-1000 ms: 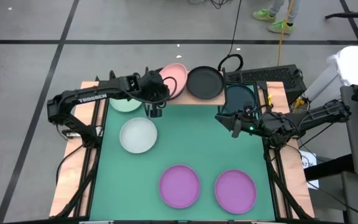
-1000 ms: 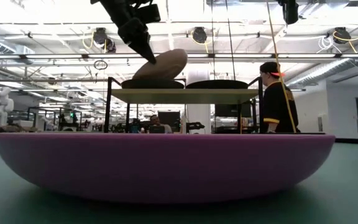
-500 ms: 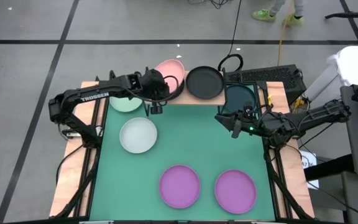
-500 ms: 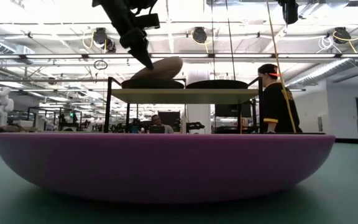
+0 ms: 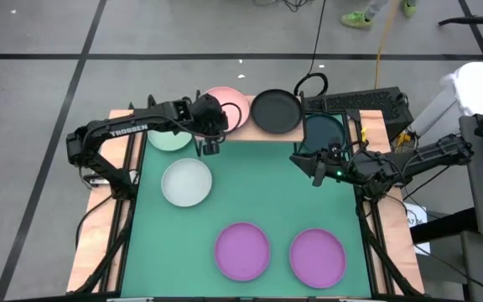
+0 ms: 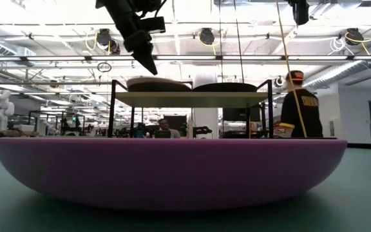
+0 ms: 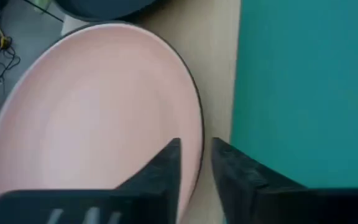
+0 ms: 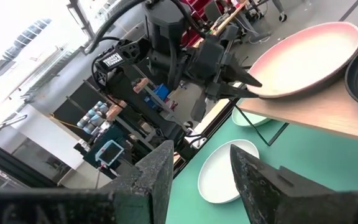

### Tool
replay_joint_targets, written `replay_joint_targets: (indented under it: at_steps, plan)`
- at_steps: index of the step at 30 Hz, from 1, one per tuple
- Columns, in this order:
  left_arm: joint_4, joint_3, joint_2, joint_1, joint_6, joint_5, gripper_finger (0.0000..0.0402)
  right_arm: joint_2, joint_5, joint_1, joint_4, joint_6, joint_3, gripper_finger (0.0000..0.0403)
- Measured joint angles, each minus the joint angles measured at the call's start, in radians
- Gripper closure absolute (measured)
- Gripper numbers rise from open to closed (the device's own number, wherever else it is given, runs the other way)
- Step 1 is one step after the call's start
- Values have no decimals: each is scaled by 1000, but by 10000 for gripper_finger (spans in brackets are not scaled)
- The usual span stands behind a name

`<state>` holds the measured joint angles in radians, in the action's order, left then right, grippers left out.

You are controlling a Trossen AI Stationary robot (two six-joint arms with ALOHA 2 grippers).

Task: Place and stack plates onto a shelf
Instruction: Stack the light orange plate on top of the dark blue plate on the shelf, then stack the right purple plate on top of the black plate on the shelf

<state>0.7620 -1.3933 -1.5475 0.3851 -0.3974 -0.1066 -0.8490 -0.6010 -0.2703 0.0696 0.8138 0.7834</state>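
Note:
The pink plate (image 5: 229, 102) lies flat on a dark plate (image 6: 158, 86) on the left half of the shelf (image 5: 258, 136). A black plate (image 5: 276, 111) sits on the shelf's right half. My left gripper (image 7: 194, 149) is open just above the pink plate's near rim (image 7: 199, 134), one finger over the plate and one outside it. In the low view its tip (image 6: 152, 67) stands clear above the plate. My right gripper (image 5: 311, 166) hovers open over the table's right side, near a dark teal plate (image 5: 324, 132).
A white plate (image 5: 186, 182) and two purple plates (image 5: 242, 250) (image 5: 318, 257) lie on the green mat. The mint plate (image 5: 168, 139) lies on the table at the shelf's left end, partly beneath my left arm. A person (image 6: 298, 106) stands beyond the table.
The pink plate hung tilted from my left gripper, its far edge resting on the dark plate. It has come down flat onto that plate. My left gripper has let go and barely moved.

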Motion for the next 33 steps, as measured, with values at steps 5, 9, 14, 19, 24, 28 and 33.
replay_joint_targets:
  at_steps: [5, 9, 14, 19, 24, 28, 33]
  plan:
    - [-1, -6, 9, -13, 41, -10, 249, 0, 0, 0, 0, -7, 0, 259]
    - [73, -77, 11, -28, 116, -8, 246, 0, 3, 0, 0, -7, 0, 259]
    - [166, -201, 13, -21, 232, 48, 246, 0, 4, 0, 4, 15, 0, 259]
    - [133, -241, 93, 13, 379, 231, 253, -1, 4, 0, 26, 47, 12, 259]
    - [194, -185, 190, 22, 483, 238, 278, 0, 26, 0, -27, -22, 66, 259]
    - [192, -67, 298, -10, 602, 235, 286, 0, 25, 9, -152, -39, 115, 259]
    - [77, 184, 413, -149, 749, 237, 287, -24, 27, 32, -357, -14, 194, 259]
